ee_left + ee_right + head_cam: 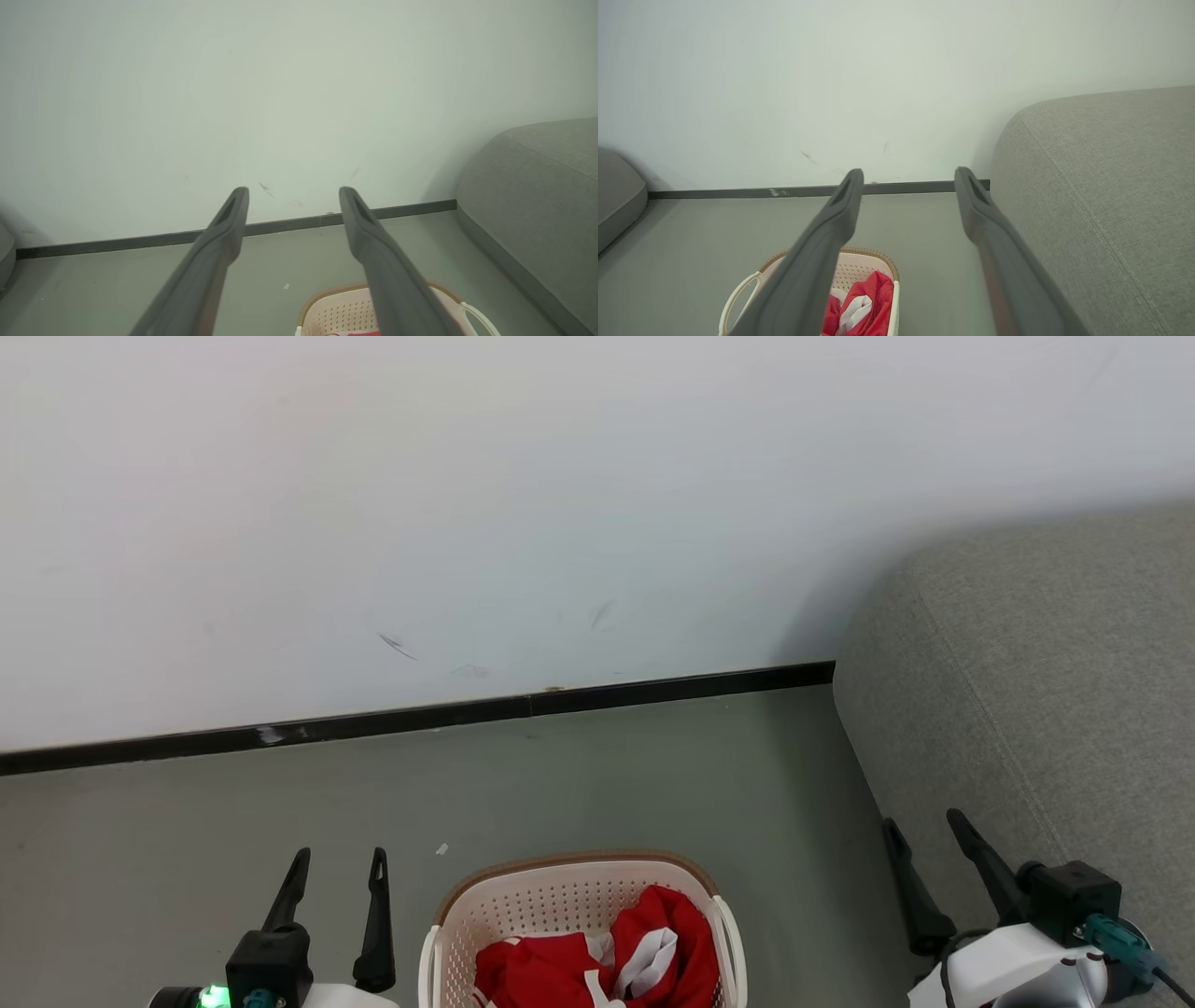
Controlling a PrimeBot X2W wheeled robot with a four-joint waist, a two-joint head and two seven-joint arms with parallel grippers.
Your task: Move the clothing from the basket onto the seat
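Note:
The cream basket (541,901) with its brown rim stands on the floor at the bottom centre, holding crumpled red and white clothing (644,943). The grey sofa seat (1055,691) rises at the right. My left gripper (338,868) hovers open just left of the basket, nothing between its fingers. My right gripper (924,840) hangs open between basket and sofa, close to the sofa's side. The right wrist view shows the clothing (866,303) in the basket (859,266) below its left finger. The left wrist view shows the basket's far rim (336,303) and the sofa (537,196).
A white wall with a dark baseboard (420,717) runs across behind a grey floor (607,784). A small white scrap (442,848) lies on the floor beyond the basket. Another grey cushion edge (616,196) shows at the far left in the right wrist view.

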